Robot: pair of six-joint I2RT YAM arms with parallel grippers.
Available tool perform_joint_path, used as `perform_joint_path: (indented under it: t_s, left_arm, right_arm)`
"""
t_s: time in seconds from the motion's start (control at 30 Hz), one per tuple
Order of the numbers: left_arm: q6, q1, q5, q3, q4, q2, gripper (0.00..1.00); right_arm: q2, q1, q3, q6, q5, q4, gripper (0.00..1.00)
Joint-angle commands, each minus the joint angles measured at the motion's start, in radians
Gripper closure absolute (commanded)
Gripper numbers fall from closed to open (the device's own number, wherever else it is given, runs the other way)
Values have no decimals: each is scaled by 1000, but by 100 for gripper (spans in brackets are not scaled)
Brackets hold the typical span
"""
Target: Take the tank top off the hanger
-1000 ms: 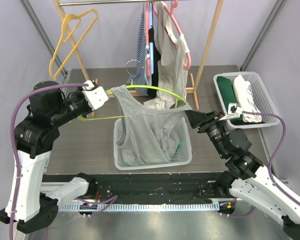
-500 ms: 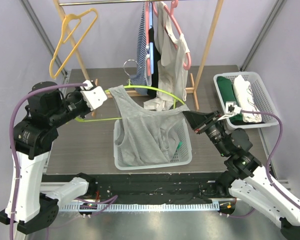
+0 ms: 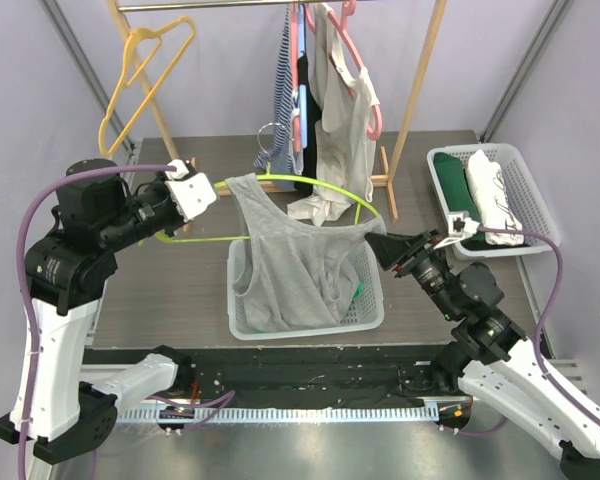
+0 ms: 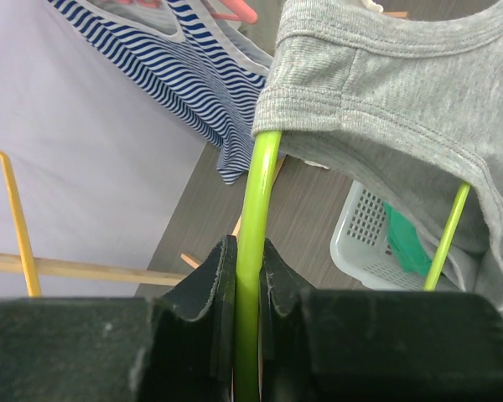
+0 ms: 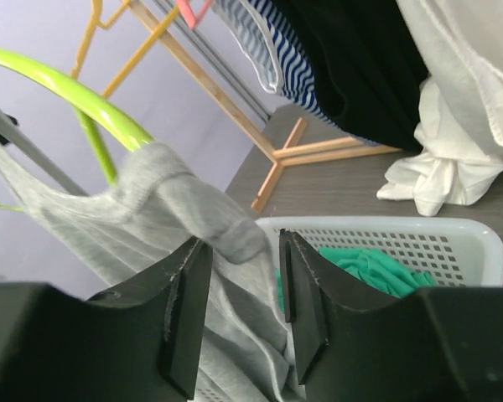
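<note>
The grey tank top [image 3: 285, 262] hangs on a lime green hanger [image 3: 310, 181] above a white basket [image 3: 305, 330], its hem drooping into it. My left gripper [image 3: 204, 192] is shut on the hanger's bar [image 4: 256, 193], just below the top's left shoulder [image 4: 386, 75]. My right gripper [image 3: 381, 240] is at the top's right shoulder. Its jaws stand open in the right wrist view [image 5: 243, 260], and the bunched grey strap [image 5: 226, 234] lies loosely between them, unpinched. The hanger's right arm [image 5: 75, 92] shows bare above that strap.
Green cloth [image 5: 360, 264] lies in the basket's bottom. Behind stands a wooden rack with a striped garment [image 3: 283, 90], a white garment on a pink hanger [image 3: 345, 110] and an empty yellow hanger [image 3: 145, 60]. A second basket [image 3: 525, 165] with folded clothes sits at the right.
My right gripper's jaws closed near the right strap and then widened again, and that arm shifted slightly toward me. The left gripper kept its hold on the hanger, nearly still.
</note>
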Motion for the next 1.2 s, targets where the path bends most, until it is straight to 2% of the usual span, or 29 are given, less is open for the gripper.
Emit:
perform_joint_path:
  t_s: [0.0, 0.1, 0.37, 0.4, 0.47, 0.5, 0.57, 0.7, 0.83, 0.97, 1.03, 1.17]
  left_arm:
    - [-34, 3, 35, 52, 45, -14, 100]
    - [-34, 2, 36, 56, 41, -16, 100]
    - [-36, 2, 39, 49, 32, -20, 100]
    - [-34, 3, 39, 48, 33, -20, 100]
    - [-37, 2, 39, 45, 33, -20, 100]
    - [-36, 2, 41, 47, 33, -19, 100]
    - [-36, 2, 39, 45, 32, -20, 100]
    - [-37, 3, 35, 45, 30, -22, 100]
    - [-34, 3, 35, 45, 30, -24, 100]
    - [-33, 3, 38, 50, 30, -19, 100]
    - [-33, 3, 47, 55, 25, -16, 100]
    - [-27, 2, 46, 61, 22, -14, 100]
  right_arm:
    - [70, -7, 20, 0, -64, 83, 53]
    - [89, -6, 17, 1, -70, 112, 54]
    - [72, -7, 19, -30, -96, 145, 65]
    - [64, -7, 16, -31, -96, 146, 73]
    - [44, -6, 8, -39, -102, 151, 81]
    - [37, -7, 0, -40, -106, 152, 92]
    - [25, -6, -6, -42, -104, 145, 99]
    - [-31, -7, -18, -36, -35, 96, 99]
    - [-106, -7, -15, -19, 130, -34, 99]
    - [-227, -6, -30, 73, 418, -241, 99]
    - [-261, -6, -41, 142, 503, -307, 99]
    - [-272, -6, -58, 159, 519, -363, 99]
